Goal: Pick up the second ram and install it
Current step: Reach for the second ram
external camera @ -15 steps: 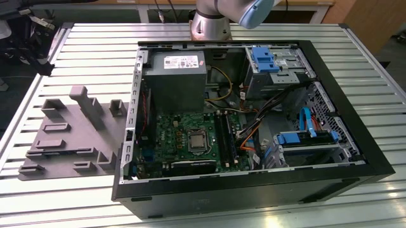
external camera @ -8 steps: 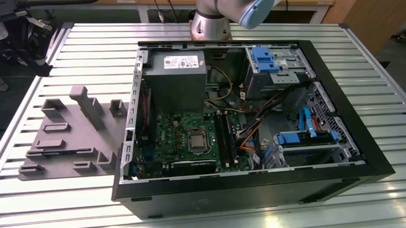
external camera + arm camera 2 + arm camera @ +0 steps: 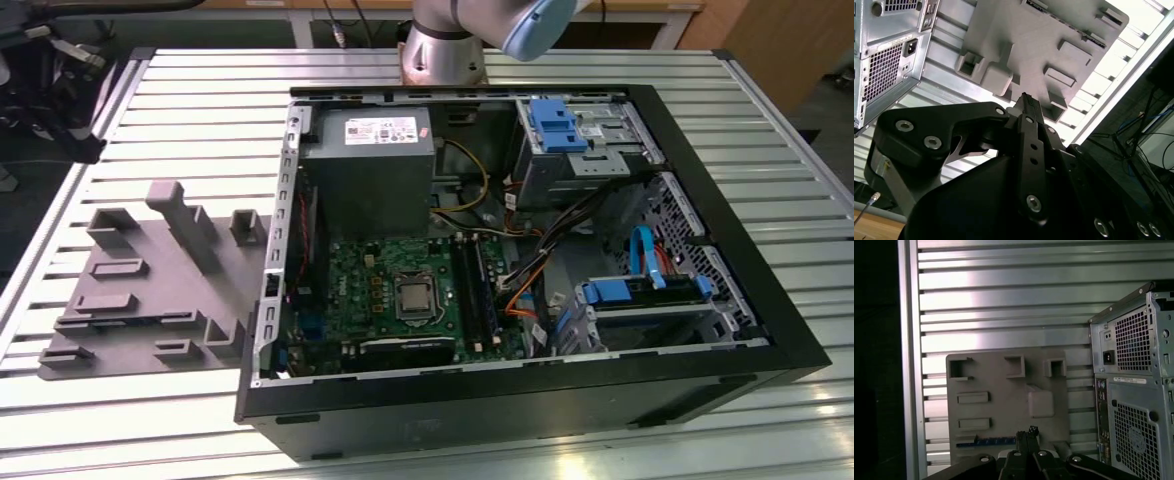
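Dark second ram (image 3: 986, 441) on edge in grey tray (image 3: 999, 412), long axis along table slats (image 3: 1004, 300)

A black metal computer tower case (image 3: 534, 410) lies open on its side on a slatted aluminium table (image 3: 200, 90). A grey moulded plastic tray (image 3: 144, 305) sits on the table beside the case, on the exterior view's left. Inside the case, a grey box-shaped power supply (image 3: 374, 170) sits at the far end, and a green circuit board (image 3: 360, 290) lies nearer. A metal drive cage with blue clips (image 3: 574, 140) is on the exterior view's right of the power supply. In the first wrist view, a long, thin dark memory stick (image 3: 986, 441) stands in a tray slot.
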Robot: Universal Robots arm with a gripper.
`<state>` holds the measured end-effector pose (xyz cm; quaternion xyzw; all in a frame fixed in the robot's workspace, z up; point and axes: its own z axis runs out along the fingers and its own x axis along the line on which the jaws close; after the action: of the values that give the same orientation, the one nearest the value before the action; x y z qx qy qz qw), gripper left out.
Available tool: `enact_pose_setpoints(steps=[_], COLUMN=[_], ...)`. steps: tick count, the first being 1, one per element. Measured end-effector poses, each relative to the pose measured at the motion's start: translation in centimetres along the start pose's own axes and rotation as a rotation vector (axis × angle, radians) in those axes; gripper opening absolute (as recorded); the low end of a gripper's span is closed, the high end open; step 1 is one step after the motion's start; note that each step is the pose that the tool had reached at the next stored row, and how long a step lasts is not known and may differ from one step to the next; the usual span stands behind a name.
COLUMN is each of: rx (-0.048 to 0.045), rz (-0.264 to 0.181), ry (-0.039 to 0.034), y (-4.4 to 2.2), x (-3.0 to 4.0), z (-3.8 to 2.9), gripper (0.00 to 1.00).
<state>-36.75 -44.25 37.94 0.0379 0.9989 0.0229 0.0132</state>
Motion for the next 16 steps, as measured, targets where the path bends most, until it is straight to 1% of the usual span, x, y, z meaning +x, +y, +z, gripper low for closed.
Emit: enact_pose_setpoints(steps=[16], rx=[-0.0003], rz=[0.0], ry=[0.0], y=[-0.39], x=[0.64], z=[0.13], gripper=[0.11])
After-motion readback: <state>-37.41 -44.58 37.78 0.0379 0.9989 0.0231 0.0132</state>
